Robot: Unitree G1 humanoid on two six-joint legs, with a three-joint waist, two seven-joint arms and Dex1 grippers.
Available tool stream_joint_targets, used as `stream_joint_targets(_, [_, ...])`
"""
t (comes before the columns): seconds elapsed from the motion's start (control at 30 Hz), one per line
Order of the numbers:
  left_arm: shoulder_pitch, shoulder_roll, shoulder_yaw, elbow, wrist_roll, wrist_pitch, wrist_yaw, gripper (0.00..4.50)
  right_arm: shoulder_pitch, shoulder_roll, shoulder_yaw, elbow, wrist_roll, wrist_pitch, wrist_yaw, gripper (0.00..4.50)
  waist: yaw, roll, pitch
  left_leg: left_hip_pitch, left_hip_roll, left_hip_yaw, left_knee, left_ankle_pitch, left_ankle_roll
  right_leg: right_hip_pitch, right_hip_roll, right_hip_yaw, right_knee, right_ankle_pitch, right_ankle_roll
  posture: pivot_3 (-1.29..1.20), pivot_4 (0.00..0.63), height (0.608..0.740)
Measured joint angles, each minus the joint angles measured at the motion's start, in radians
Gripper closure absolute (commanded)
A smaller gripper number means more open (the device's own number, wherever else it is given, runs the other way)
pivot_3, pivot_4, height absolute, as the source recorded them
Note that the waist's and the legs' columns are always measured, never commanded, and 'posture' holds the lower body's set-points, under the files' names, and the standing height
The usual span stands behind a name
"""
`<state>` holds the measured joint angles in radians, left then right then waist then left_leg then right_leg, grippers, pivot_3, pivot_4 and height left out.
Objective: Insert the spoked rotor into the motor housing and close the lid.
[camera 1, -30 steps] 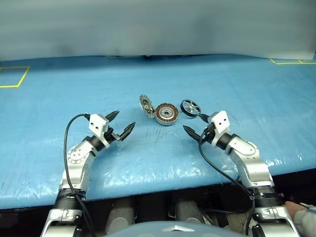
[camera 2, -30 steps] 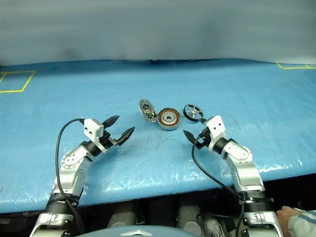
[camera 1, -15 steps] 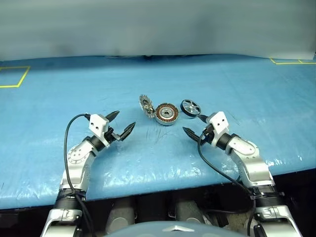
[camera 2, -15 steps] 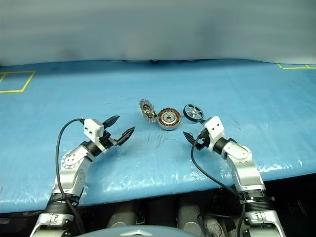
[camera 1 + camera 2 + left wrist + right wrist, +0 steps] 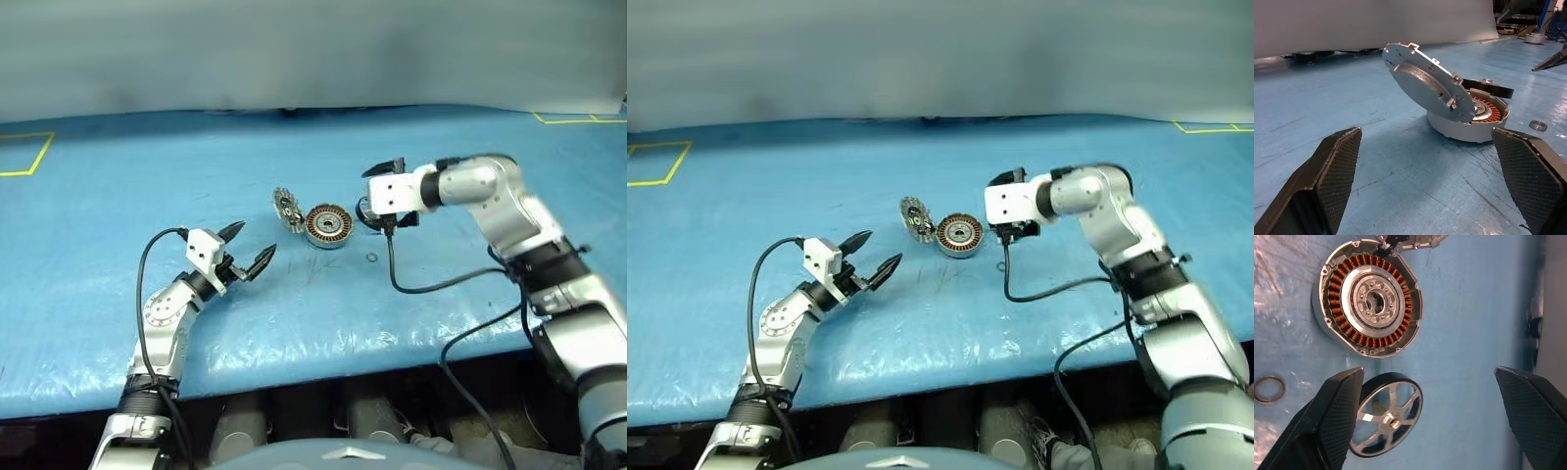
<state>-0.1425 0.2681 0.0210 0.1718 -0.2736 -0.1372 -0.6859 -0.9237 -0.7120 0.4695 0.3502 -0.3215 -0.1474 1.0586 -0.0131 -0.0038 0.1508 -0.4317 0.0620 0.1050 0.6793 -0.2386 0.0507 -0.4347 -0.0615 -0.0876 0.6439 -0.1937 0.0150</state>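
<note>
Spoked rotor point(image 5: 1386, 413) lies untouched while the right end effector point(image 5: 392, 174), fingers wide, has risen above it

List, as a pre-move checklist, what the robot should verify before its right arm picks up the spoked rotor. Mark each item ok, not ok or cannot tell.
1. Right gripper jaws open: ok.
2. Right gripper above the spoked rotor: ok.
3. Spoked rotor lying flat, free of the motor housing: ok.
4. Housing centre hollow, windings exposed: ok.
5. Lid off the opening: ok, propped tilted against the housing's rim.
6. Small loose ring clear of the rotor: ok, lying apart on the table.
</note>
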Motion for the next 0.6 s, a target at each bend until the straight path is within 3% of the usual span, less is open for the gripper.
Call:
stream_joint_targets(0.23, [0.112,-0.026,-0.004,-0.027,0.0,-0.021,0.036,0.0,-0.05,0.176,0.154,0.2,-0.084,-0.167,0.073,0.02,0.0,0.0,0.0,-0.001,0.0,0.005,0.0,0.0,-0.003,-0.001,-0.002,0.001,0.0,0.003,0.001,0.0,0.15,0.74])
stream_joint_targets(0.6, [0.192,-0.007,-0.002,-0.112,0.0,0.005,0.064,0.0,-0.053,0.22,0.17,0.32,-0.146,-0.234,0.024,0.02,-0.001,0.002,0.001,0.002,0.001,0.004,0.002,0.0,-0.001,0.0,-0.002,0.0,0.002,0.001,-0.001,0.0,0.15,0.74])
